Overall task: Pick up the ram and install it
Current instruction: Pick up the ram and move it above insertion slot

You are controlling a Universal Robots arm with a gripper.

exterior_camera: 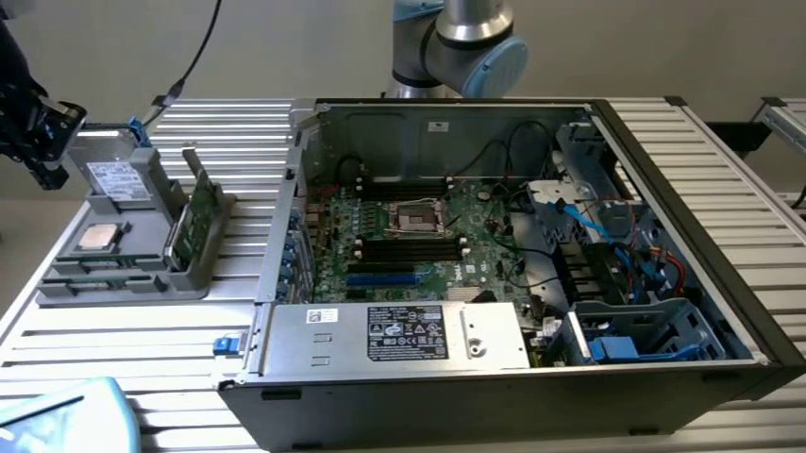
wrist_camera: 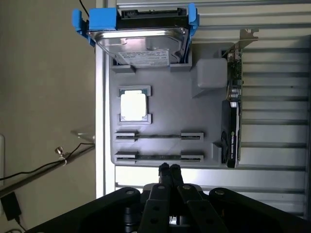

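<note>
Find the claw (wrist_camera: 169,168) with its tips pressed together and nothing held, hanging just short of the near edge of the grey tray (wrist_camera: 160,104). Spot the ram (wrist_camera: 159,157) seated on edge in the tray's nearest pair of holders. See a second stick (wrist_camera: 159,136) parallel just beyond it, then the silver processor (wrist_camera: 133,105), then the blue-bracketed drive (wrist_camera: 141,46) at the far end. Place the tray on the slatted surface (exterior_camera: 151,335) at the exterior view's left, beside the open computer case (exterior_camera: 504,406) (black motherboard slots (exterior_camera: 403,247) look vacant). Judge the stick light, stiff and thin, fragile if bent or pinched on its chips. Would take hold across the exposed top edge at mid-length, between the holders, keeping it upright.
</note>
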